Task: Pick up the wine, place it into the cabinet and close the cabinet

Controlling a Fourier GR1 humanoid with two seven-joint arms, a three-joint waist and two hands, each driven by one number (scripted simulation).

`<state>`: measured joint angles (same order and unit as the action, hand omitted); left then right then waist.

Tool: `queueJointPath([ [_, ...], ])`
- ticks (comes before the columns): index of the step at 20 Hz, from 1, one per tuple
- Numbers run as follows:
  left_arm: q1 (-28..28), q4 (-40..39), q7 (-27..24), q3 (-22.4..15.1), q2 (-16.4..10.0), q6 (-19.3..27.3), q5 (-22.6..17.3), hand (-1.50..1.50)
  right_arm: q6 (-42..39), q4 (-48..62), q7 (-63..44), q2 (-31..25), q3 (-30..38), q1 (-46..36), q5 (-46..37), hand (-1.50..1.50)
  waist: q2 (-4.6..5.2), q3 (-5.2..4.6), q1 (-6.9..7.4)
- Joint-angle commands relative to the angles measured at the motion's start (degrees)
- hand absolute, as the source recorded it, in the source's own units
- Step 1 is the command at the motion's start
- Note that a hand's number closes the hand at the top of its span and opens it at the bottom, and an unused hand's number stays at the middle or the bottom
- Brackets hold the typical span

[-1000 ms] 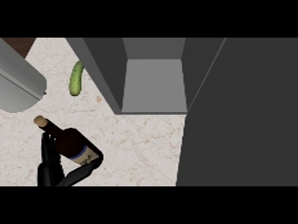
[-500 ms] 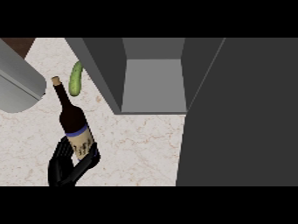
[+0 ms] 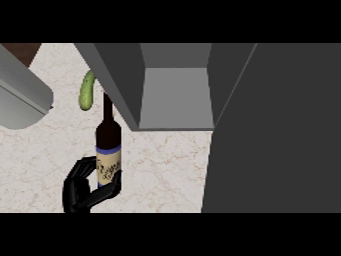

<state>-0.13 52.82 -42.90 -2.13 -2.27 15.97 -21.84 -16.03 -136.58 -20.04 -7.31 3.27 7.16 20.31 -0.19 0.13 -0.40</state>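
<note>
1. Step now: wine (image 3: 108, 150) is held up for the carry to the cabinet (image 3: 177, 97); not inside yet.
2. Next: bottle must be moved right, to the cabinet's open front, then stood inside w/o a bump.
3. L hand (image 3: 84, 187) is seen low & left of the cabinet; fingers are curled round the label part.
4. Wine is kept about upright, just left of the cabinet's near corner.
5. Cucumber (image 3: 87, 91) is seen further back, left of the cabinet.

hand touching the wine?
Touching. The head view shows the hand curled round the wine at its label, with no gap between them.
</note>
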Motion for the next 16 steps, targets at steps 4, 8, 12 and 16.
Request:
queueJointPath([
  [4,-0.54,-9.23,-5.77,2.31,-10.81,-22.14,-1.94,1.50,1.15,-3.66,-2.16,0.08,0.02,-0.81,2.62,-1.50,0.21,-0.24,-0.19],
  [8,-2.74,-13.37,-9.74,2.37,-9.29,-27.55,-1.60,1.50,0.69,-5.30,-1.64,1.07,-2.39,1.49,0.00,-1.50,0.18,-0.21,-0.15],
  [12,-1.05,-6.03,-6.55,0.66,-8.29,-26.54,-0.51,1.50,1.09,-4.15,-3.18,-0.11,-0.17,0.32,3.28,-1.50,0.11,-0.12,0.29],
  [16,1.01,1.39,-2.87,-0.46,-7.05,-22.33,0.46,1.50,1.35,-8.44,-4.07,0.53,-0.17,3.14,4.47,-1.50,0.06,-0.11,0.22],
])
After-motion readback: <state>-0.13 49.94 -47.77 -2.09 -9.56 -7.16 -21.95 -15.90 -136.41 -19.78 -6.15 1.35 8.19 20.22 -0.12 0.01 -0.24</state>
